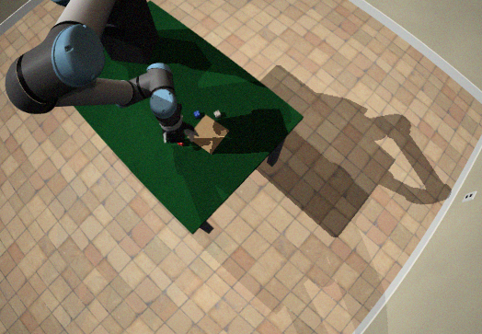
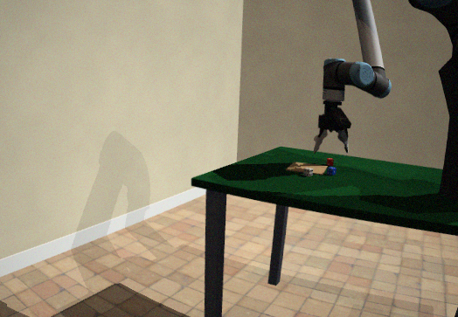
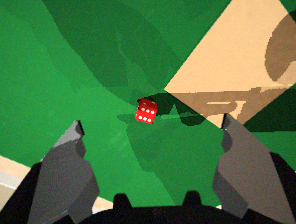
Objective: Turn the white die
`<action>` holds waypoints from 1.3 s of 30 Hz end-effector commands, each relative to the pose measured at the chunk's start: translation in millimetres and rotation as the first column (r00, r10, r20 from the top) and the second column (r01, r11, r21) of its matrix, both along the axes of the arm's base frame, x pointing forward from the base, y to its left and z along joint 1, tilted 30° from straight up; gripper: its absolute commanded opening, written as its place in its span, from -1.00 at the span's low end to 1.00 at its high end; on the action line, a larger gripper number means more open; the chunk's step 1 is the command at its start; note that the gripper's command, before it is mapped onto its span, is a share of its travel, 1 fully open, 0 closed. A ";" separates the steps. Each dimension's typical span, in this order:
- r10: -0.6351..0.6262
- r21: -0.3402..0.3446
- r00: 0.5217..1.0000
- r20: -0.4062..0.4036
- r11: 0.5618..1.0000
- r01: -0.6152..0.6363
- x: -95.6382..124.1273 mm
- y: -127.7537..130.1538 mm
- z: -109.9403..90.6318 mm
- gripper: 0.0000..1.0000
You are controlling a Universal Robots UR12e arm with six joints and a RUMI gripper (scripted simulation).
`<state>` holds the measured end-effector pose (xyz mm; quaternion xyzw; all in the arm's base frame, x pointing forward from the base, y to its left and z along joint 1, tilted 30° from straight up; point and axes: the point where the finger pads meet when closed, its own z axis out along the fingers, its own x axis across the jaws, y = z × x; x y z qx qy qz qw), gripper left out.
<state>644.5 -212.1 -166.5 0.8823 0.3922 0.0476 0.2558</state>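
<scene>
The red die (image 3: 146,111) lies on the green table top just off a corner of the tan mat (image 3: 235,65); its top face seems to show several white pips. It also shows in the exterior view (image 2: 329,161) and, barely, in the top view (image 1: 180,143). My gripper (image 3: 151,117) hangs open and empty above the red die, also seen in the exterior view (image 2: 330,145). The white die (image 1: 217,114) sits on the table just beyond the mat (image 1: 209,133); in the exterior view (image 2: 307,171) it is at the mat's near edge. The blue die (image 1: 197,114) lies beside the mat.
The green table (image 2: 341,187) stands on dark legs over a tiled floor. The arm's links (image 1: 92,86) reach over the table's left part. The table's edge shows at the lower left of the wrist view (image 3: 12,172).
</scene>
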 end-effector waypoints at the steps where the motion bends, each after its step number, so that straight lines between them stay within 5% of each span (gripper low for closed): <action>1: 0.000 0.000 1.000 0.001 1.000 0.000 -5.0 16.3 -8.9 1.00; 19: 0.000 0.000 1.000 0.001 1.000 0.000 -36.9 117.0 -67.8 1.00; 39: 0.000 0.000 1.000 0.001 1.000 0.000 -39.6 125.5 -72.7 1.00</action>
